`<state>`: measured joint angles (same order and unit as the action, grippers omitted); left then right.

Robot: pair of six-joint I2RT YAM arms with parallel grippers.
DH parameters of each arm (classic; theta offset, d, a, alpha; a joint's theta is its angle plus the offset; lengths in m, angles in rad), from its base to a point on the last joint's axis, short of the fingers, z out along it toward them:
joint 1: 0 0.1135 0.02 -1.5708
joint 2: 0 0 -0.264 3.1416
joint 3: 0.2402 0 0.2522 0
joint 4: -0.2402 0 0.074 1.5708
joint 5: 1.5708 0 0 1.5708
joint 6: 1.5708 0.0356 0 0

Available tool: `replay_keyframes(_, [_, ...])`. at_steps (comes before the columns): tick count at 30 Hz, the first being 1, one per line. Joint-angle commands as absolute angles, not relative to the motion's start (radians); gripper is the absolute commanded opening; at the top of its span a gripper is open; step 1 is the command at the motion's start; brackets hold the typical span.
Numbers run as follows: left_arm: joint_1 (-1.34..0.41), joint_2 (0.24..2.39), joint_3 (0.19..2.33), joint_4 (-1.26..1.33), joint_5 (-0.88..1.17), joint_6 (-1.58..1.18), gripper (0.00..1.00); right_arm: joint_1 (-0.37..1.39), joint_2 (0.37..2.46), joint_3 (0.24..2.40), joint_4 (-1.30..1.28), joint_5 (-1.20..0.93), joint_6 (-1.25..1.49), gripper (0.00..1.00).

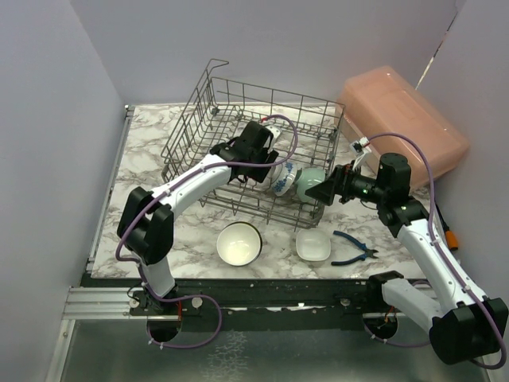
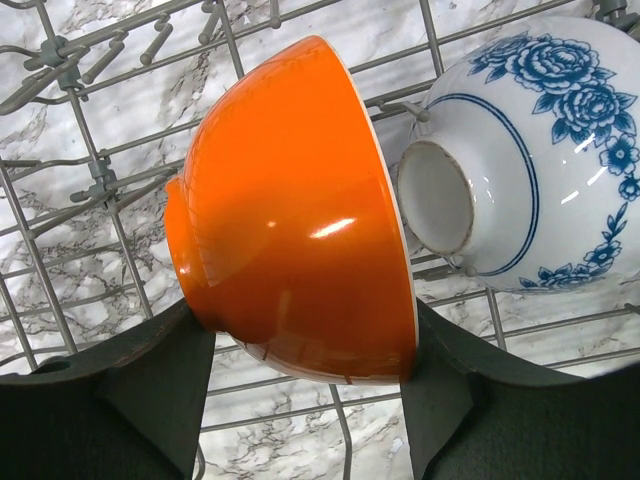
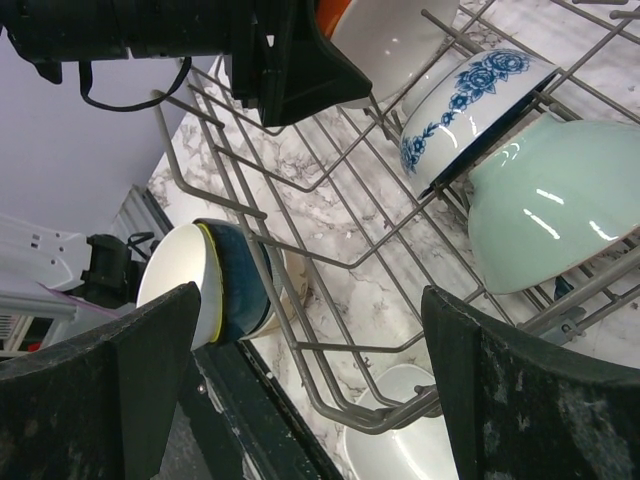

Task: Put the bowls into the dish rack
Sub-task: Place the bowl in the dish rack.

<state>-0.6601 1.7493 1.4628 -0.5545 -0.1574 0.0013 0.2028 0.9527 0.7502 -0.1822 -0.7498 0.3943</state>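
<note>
The grey wire dish rack [image 1: 189,119] stands at the back middle of the table. My left gripper [image 1: 262,157] is inside it, shut on an orange bowl [image 2: 300,210] held on edge between both fingers [image 2: 150,385] above the rack floor [image 2: 100,180]. A blue-patterned white bowl [image 2: 540,160] stands on edge just right of it, also in the top view [image 1: 284,179]. A mint green bowl [image 1: 310,181] stands beside that [image 3: 550,200]. My right gripper [image 1: 326,189] is open and empty [image 3: 310,390] at the rack's near right corner [image 3: 293,316].
A stack of bowls [image 1: 238,243], white over yellow-green and dark teal [image 3: 210,280], sits on the table in front of the rack. A white bowl [image 1: 312,247] sits to its right. Blue-handled pliers [image 1: 354,248] lie nearby. A pink box [image 1: 402,123] stands at the back right.
</note>
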Motion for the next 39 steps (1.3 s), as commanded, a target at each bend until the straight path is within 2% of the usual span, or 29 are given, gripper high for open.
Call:
replay_keyframes(1, [-0.666,1.775,1.439,-0.626,-0.198,0.003,0.08,0.199,0.948,0.741,-0.208,-0.73,0.38,0.96])
replay_keyframes(8, [-0.667,1.778,1.448,-0.639,-0.193,0.005,0.25,0.199,0.958,0.734,-0.199,-0.742,0.376,0.96])
replay_keyframes(12, [-0.667,1.763,1.453,-0.643,-0.207,0.011,0.39,0.199,0.96,0.719,-0.181,-0.751,0.385,0.96])
replay_keyframes(17, [-0.667,1.724,1.438,-0.62,-0.207,0.01,0.62,0.199,0.963,0.72,-0.181,-0.754,0.381,0.96])
replay_keyframes(30, [-0.665,1.633,1.38,-0.54,-0.2,0.013,0.86,0.199,0.971,0.722,-0.173,-0.776,0.38,0.96])
replay_keyframes(39, [-0.665,1.602,1.369,-0.495,-0.141,0.016,0.88,0.199,0.979,0.725,-0.173,-0.784,0.378,0.96])
